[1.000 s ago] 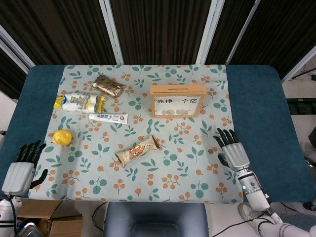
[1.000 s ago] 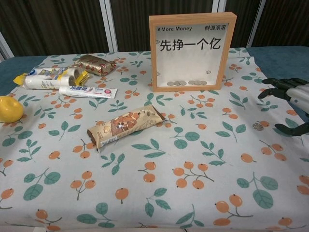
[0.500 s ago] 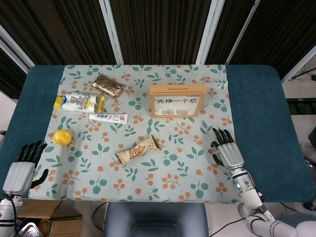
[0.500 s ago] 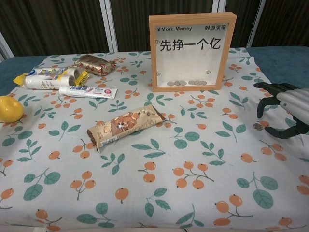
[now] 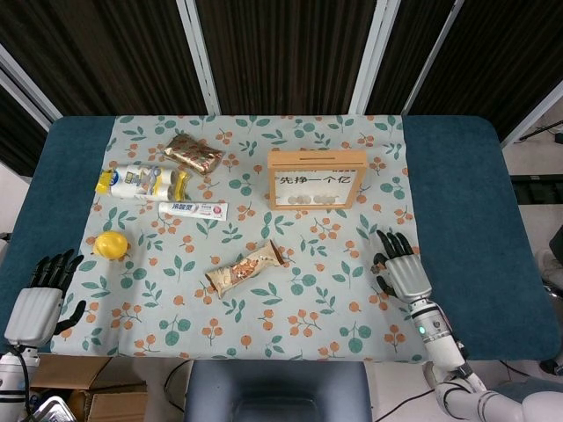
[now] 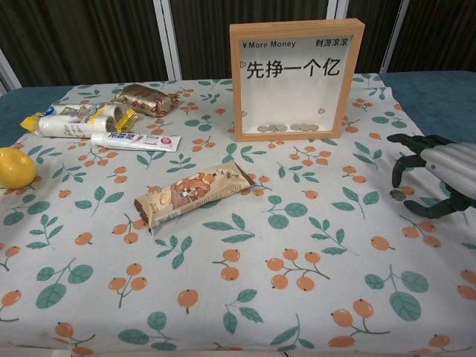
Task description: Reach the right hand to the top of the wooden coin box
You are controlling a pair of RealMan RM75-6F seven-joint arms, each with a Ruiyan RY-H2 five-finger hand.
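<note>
Right hand (image 5: 402,270), fingers half-curled and empty, hovers low over a coin (image 6: 398,195) on the floral tablecloth (image 5: 264,308), well apart from the wooden coin box (image 5: 318,178) standing upright at mid-table; by this view, the whole reach to its top remains.

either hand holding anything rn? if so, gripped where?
Nothing held. The right hand hovers with curled fingers over a coin; the left hand is open, away from everything.

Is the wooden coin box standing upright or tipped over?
Upright: the wooden coin box stands on its bottom edge, front panel facing the chest camera, coins settled at the bottom.
</note>
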